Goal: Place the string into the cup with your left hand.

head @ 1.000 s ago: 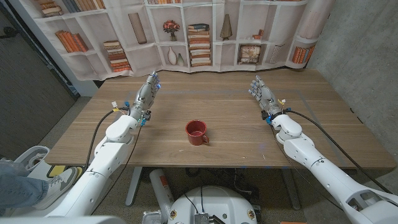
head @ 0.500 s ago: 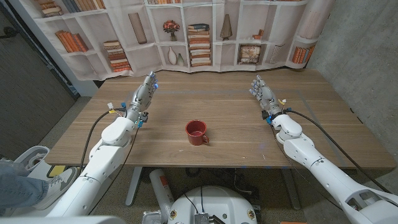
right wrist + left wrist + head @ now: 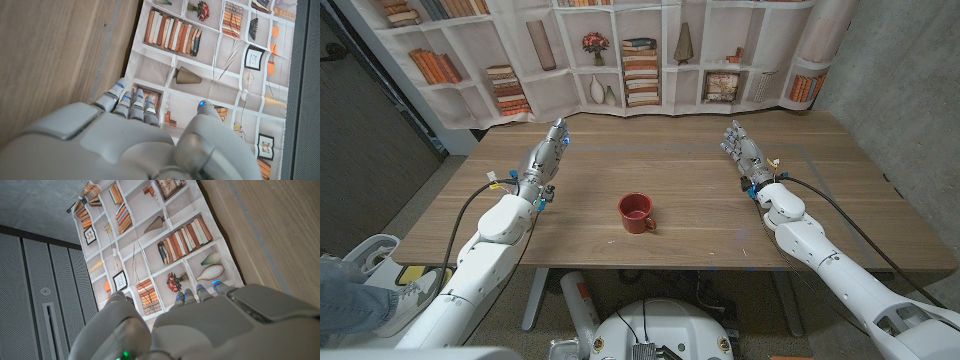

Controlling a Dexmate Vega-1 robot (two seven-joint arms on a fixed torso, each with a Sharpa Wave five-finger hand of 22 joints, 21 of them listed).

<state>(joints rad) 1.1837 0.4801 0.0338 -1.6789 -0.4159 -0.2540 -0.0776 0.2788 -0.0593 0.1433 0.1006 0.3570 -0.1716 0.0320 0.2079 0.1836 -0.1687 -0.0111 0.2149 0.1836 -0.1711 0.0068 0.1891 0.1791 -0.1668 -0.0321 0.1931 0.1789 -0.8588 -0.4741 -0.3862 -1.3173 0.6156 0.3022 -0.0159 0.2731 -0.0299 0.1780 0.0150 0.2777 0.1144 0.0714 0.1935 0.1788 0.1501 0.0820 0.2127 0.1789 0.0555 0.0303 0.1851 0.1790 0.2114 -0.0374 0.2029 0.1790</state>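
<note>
Your left hand (image 3: 543, 160) holds nothing, its fingers straight and close together, near the table's (image 3: 690, 225) left edge. The red cup (image 3: 637, 213) stands in the middle; inside it I cannot make out a string. If you sweep toward the cup too low, you could tip it. Your right hand (image 3: 743, 153) is likewise empty, with open wood around.

cup (image 3: 637, 213) contents: too small to tell | string: unclear
</note>
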